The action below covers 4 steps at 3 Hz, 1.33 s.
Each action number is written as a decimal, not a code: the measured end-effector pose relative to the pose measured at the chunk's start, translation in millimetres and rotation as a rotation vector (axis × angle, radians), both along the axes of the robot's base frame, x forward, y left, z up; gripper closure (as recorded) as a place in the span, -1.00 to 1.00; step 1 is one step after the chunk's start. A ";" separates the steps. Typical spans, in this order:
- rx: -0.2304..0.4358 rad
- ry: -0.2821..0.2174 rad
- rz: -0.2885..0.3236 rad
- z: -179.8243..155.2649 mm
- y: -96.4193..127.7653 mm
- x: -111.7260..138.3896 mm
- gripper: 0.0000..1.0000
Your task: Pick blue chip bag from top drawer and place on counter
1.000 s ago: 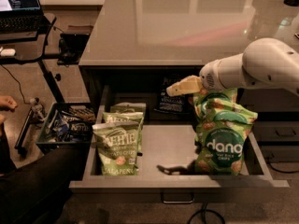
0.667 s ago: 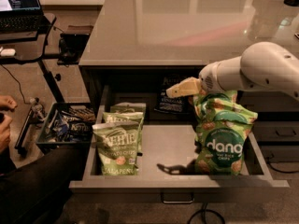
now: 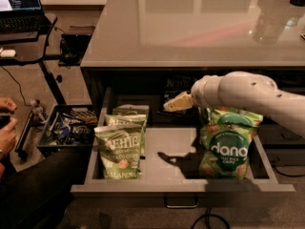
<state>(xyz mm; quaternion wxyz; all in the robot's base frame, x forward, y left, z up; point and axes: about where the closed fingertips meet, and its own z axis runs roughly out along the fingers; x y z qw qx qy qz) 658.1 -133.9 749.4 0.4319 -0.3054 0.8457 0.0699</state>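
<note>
The top drawer (image 3: 181, 187) stands pulled open under the glossy grey counter (image 3: 190, 27). The blue chip bag (image 3: 177, 84), dark with white Kettle lettering, stands at the drawer's back in the shadow under the counter edge. My gripper (image 3: 175, 104) reaches in from the right on a white arm and sits just in front of the blue bag's lower half, well above the drawer floor. I cannot tell whether it touches the bag.
Light green Kettle jalapeno bags (image 3: 119, 151) stand in the drawer's left half, green Dang bags (image 3: 228, 147) in its right half under my arm. A grey crate of dark snack bags (image 3: 66, 128) sits on the floor at left. A black desk with a laptop (image 3: 19, 4) and a person's hand (image 3: 7, 128) are at far left.
My gripper and wrist have moved down and a little to the left, deeper into the drawer towards the blue bag. The bags have not moved.
</note>
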 end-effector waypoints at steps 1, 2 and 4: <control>-0.066 -0.033 -0.004 -18.9 1.7 18.7 -1.00; -0.116 -0.041 0.011 -35.9 7.3 36.5 -1.00; -0.124 0.002 0.044 -69.9 19.9 62.5 -1.00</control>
